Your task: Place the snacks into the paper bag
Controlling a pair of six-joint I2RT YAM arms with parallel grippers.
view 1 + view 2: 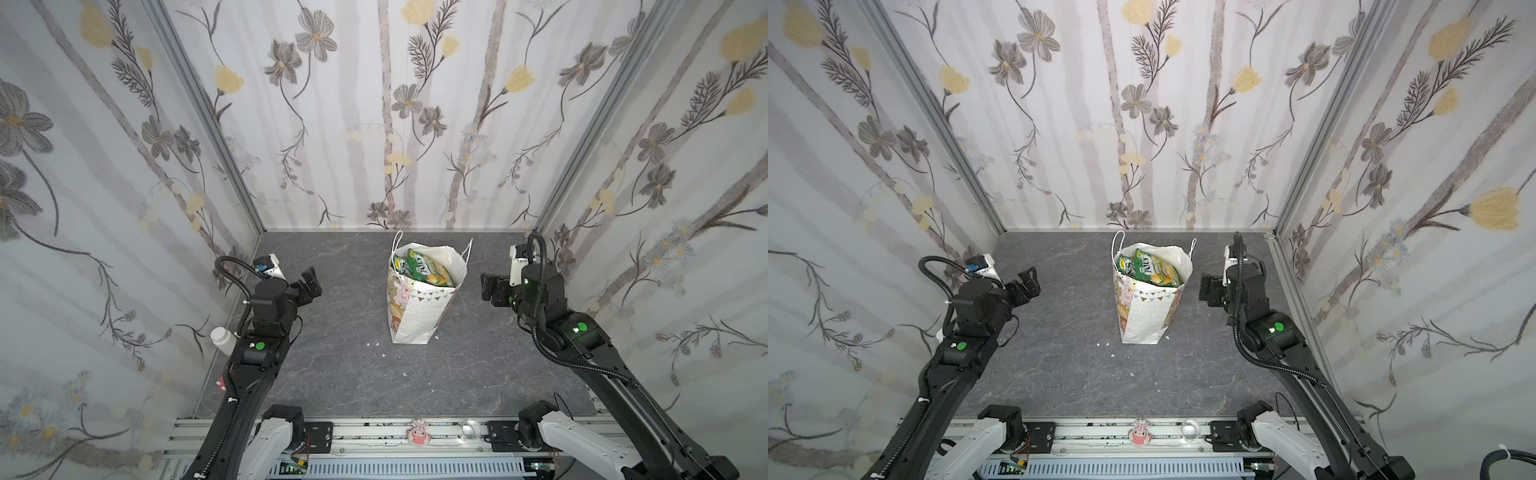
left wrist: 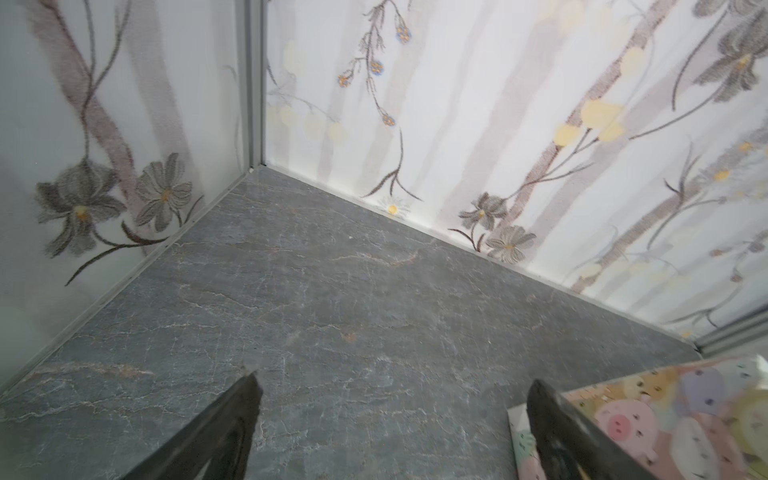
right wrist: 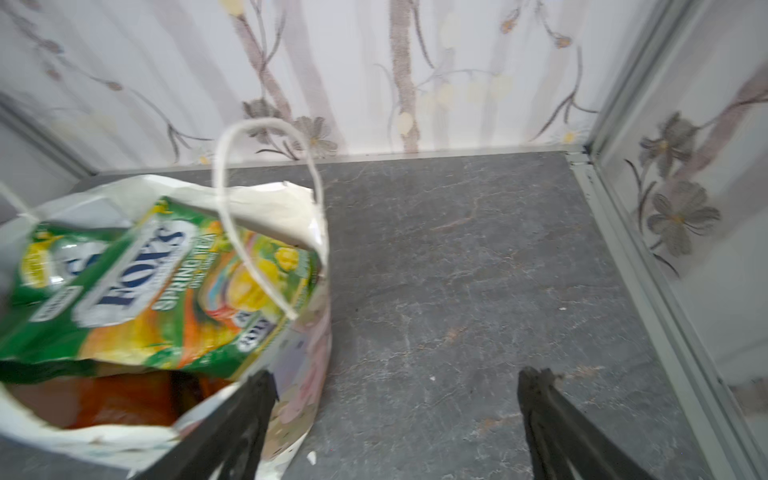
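Standing between left gripper [image 1: 311,286] and right gripper [image 1: 487,289]: paper bag [image 1: 415,320] | both jaws wide, empty

My fingers [image 2: 224,428] are black. The tall white paper gift bag [image 1: 415,320] wears small dots, pastel bunting and cartoon animals; the glossy green-and-orange FOX'S candy packet [image 3: 137,286] has dark-blue lettering. The stone-look table [image 1: 340,374] is dark grey, pale-veined

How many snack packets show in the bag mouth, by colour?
Green FOX'S packets: 2
Orange packet, partly covered: 1
Total showing: 3; the paper bag hides anything deeper.
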